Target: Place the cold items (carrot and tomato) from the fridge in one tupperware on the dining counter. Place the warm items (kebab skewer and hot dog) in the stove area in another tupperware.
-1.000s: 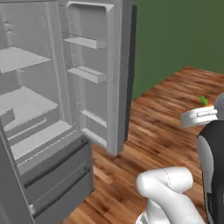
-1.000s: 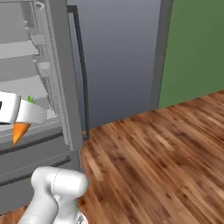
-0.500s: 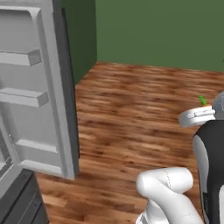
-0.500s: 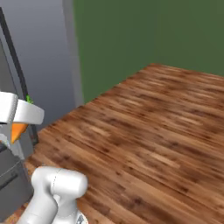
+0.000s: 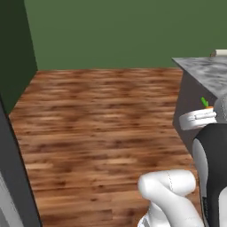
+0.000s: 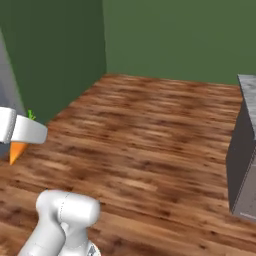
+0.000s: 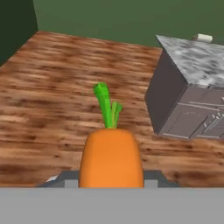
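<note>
One carrot (image 7: pixel 111 157) sits clamped in the end effector (image 7: pixel 109 180), its orange body filling the lower middle of the hand view and its green top pointing up toward the far wall. The dark finger pieces show just at either side of the carrot's base, closed against it. In the right base view the end effector (image 6: pixel 20 131) is at the left edge, with the carrot's orange tip (image 6: pixel 16 151) hanging below the white hand and a bit of green leaf above it. In the left base view the green leaf (image 5: pixel 205 103) peeks up above the white hand at the right side. Brown wooden floor (image 5: pixel 97 119) spreads under the arm, bounded by green walls (image 5: pixel 111 31). A grey cabinet with a marbled stone surface (image 7: pixel 197 61) stands to the right, well apart from the carrot, and a small pale object (image 7: pixel 202 38) shows from behind its far edge, too small to identify.
</note>
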Robot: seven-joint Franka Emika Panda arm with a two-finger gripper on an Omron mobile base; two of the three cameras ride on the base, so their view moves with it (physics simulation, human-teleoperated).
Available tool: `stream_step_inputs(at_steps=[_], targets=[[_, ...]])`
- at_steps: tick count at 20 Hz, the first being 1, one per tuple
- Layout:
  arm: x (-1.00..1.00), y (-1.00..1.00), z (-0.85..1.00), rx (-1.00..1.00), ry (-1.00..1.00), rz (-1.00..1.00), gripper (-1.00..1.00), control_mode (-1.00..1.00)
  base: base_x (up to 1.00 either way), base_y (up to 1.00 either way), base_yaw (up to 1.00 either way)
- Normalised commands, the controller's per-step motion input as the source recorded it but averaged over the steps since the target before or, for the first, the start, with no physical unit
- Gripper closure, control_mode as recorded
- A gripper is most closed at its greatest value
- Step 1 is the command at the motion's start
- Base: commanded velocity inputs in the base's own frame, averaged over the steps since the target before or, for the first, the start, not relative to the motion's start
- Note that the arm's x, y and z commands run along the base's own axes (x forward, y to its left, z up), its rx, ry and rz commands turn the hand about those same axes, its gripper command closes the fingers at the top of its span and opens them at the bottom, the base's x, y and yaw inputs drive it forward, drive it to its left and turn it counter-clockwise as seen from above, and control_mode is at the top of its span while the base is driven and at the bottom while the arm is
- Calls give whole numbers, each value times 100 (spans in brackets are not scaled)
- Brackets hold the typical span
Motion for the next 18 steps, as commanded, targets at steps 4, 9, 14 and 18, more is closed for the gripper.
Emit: stream_step_inputs(at_steps=[4,9,14,18], targets=[[0,0,0,0,0,0,100,100,100,-9,-39],[0,0,0,0,0,0,100,100,100,-2,-37],[0,0,0,0,0,0,100,100,100,0,-37],[0,0,0,0,0,0,100,100,100,10,-39]])
